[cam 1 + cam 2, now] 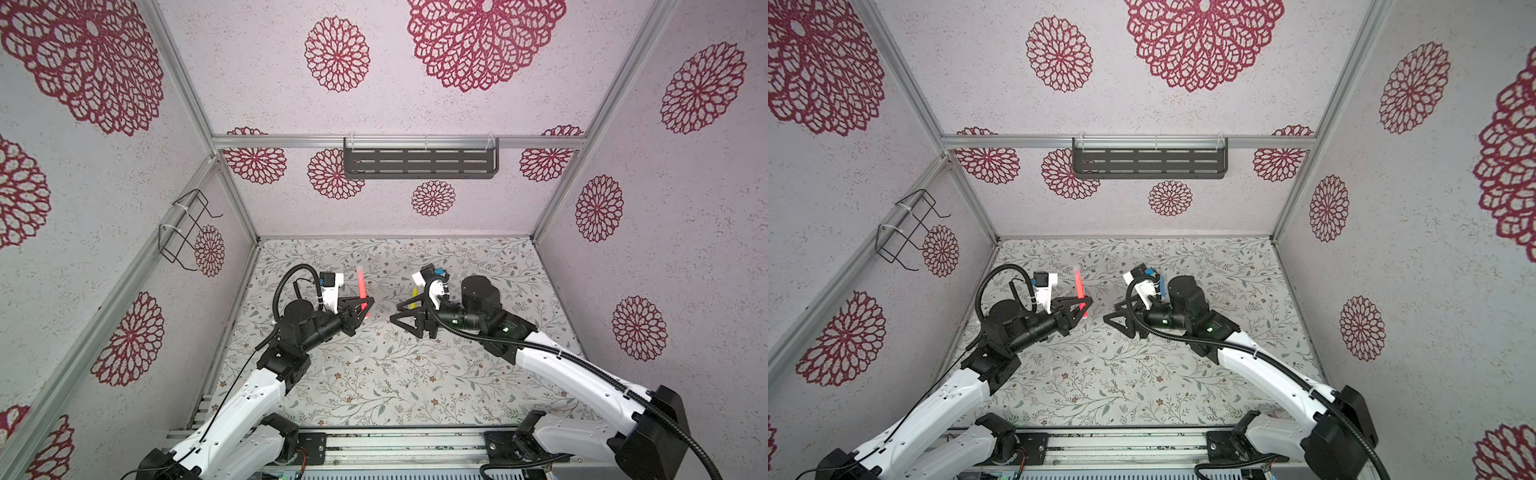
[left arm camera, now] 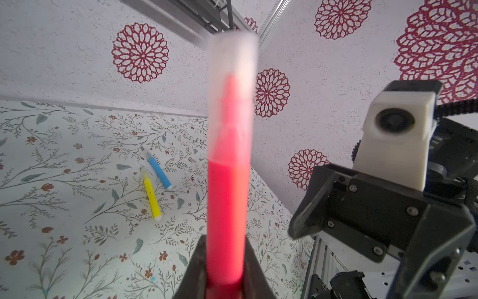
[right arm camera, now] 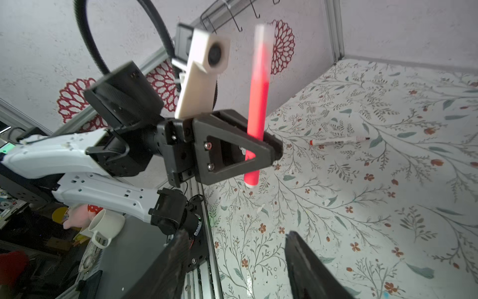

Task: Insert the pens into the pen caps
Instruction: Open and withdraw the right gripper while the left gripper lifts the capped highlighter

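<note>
Left end effector point(image 1: 365, 306): clamped on the upright pink-red marker pen point(image 1: 361, 287), its tip inside a translucent plastic cap point(image 2: 232, 77). Right end effector point(image 1: 395, 312): partly open, empty, nearby. This capping appears complete; next, lay the pen on the floral-patterned desk point(image 1: 374, 374) and fetch another.

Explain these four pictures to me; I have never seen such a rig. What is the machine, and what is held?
Two robot arms with two-fingered grippers work over a flower-patterned table. Two pictures look down from overhead; the other two come from a camera on each wrist. The left gripper is shut on a pink-red pen, held roughly upright, a pale cap over its tip. The right gripper is open and empty. A blue pen, a yellow pen and a white pen with red ends lie on the table.
</note>
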Available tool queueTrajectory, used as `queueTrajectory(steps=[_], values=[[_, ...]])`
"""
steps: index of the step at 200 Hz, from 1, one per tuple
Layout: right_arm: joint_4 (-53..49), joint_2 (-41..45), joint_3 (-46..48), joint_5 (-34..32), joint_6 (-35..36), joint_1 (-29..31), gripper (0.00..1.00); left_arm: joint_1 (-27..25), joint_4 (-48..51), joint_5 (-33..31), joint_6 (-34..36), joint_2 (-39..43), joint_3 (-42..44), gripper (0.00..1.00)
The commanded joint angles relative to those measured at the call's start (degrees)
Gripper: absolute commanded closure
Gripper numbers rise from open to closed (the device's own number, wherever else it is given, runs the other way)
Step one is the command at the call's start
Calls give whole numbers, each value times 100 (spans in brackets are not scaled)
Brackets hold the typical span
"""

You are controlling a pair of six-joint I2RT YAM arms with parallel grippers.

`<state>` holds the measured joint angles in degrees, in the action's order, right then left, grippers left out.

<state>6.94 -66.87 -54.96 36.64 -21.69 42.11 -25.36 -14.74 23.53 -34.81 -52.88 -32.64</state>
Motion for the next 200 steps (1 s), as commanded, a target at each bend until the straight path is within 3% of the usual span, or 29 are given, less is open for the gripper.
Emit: queueTrajectory(steps=[1, 76, 200], values=[[57, 274, -338, 334, 49, -56, 38, -24, -145, -207, -19, 169, 61, 100], [-799, 777, -92, -269, 325, -220, 38, -72, 418, -485, 268, 185, -139, 100], [-1626, 1380, 266, -2021, 371, -365, 37, -179, 1466, -957, 616, -1515, -1558, 100]])
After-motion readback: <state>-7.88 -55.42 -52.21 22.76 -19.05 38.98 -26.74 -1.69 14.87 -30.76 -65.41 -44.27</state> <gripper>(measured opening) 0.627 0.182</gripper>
